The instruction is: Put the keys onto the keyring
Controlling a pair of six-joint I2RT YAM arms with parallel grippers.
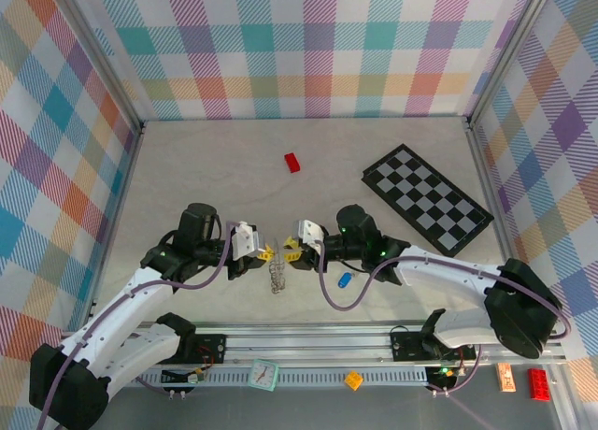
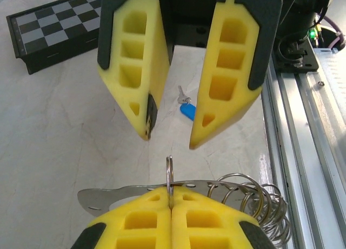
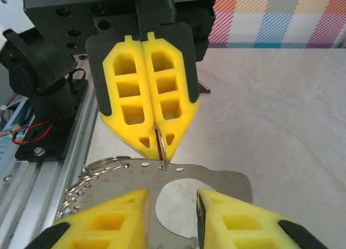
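Two robot arms meet nose to nose near the front of the counter. The left gripper has its jaws pressed shut on the keyring, pinching one thin loop upright and edge-on. A flat metal tag and a tangle of wire coils trail from it; whether they rest on the surface I cannot tell. The right gripper faces it with jaws parted and nothing between them, its tips just short of the loop. The blue-headed key lies flat on the counter behind that gripper, close by but untouched and unthreaded.

The hold looks thin. Only a sliver of wire sits between the foam pads, and a nudge from the facing jaws could, to my eye, twist the loop or pull it free and drop the bunch. The coils could also snag a jaw if the right arm backs off. A purple cable from the right arm loops round the key's patch of counter. A sweep to fetch the key might drag it toward the aluminium rail at the near edge, where so small a key could slip into a slot.

Room is tight between the two grippers and beside the rail. Farther back it opens up, with bare surface up to the red brick and the chequered board, both well apart from the work.
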